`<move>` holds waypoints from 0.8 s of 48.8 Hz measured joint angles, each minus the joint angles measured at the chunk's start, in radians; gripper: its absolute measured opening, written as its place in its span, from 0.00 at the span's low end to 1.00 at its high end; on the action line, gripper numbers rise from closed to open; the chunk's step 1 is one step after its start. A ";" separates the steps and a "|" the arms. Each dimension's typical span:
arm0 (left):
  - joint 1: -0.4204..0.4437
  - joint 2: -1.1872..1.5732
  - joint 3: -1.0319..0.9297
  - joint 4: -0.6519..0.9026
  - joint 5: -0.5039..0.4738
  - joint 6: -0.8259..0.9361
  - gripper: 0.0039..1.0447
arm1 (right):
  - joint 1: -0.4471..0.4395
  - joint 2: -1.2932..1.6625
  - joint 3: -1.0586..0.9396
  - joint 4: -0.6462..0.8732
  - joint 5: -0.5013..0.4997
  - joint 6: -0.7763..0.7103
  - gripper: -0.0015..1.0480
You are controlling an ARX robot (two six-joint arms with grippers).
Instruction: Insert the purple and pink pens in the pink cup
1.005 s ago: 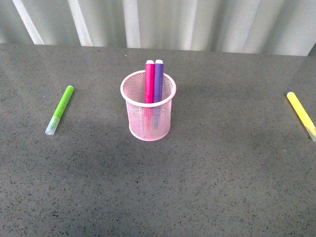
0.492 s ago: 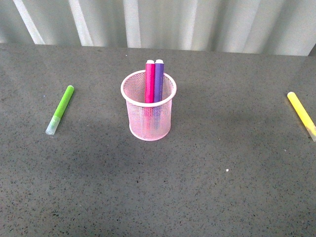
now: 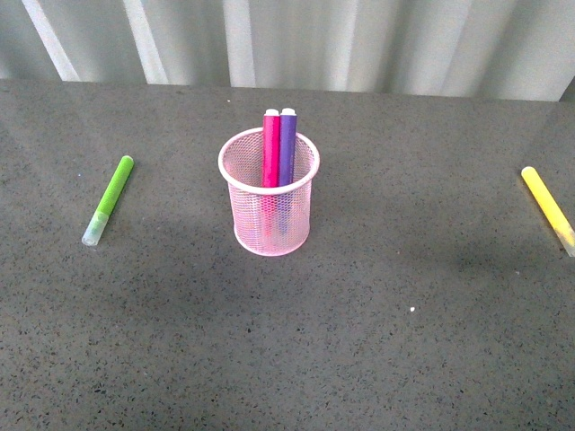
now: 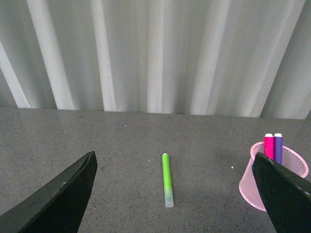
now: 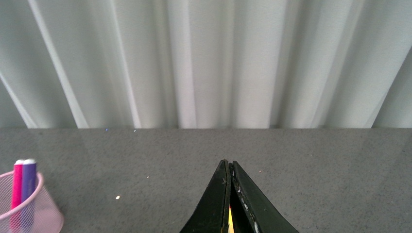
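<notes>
1. Nearest to me, my left gripper (image 4: 172,194) is spread wide with nothing between its dark fingers (image 4: 58,199), hanging above the grey table (image 3: 359,359).
2. My right gripper (image 5: 228,167) has its two fingers pressed together at the tips; a sliver of yellow shows in the narrow gap between them lower down, too small for me to tell what it is, so I can't say they hold anything.
3. Neither of my arms shows in the front view.
4. Near the middle of the table, the pink cup (image 3: 269,215) stands upright on its base.
5. The pink pen (image 3: 270,148) and the purple pen (image 3: 287,148) both stand inside the cup, side by side and touching, leaning against its far wall, white ends up and poking above the rim.
6. Well apart to the left of the cup, the lime-green pen (image 3: 109,198) lies flat, its pale cap toward me and its green end pointing away.
7. Far off at the right edge, the yellow pen (image 3: 548,209) lies flat on a slant, partly cut off by the frame.
8. Farthest back, a pale ribbed wall (image 3: 314,40) runs along the table's far edge.
</notes>
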 joint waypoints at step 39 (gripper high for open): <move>0.000 0.000 0.000 0.000 0.000 0.000 0.94 | 0.000 -0.296 -0.023 -0.242 0.002 0.000 0.03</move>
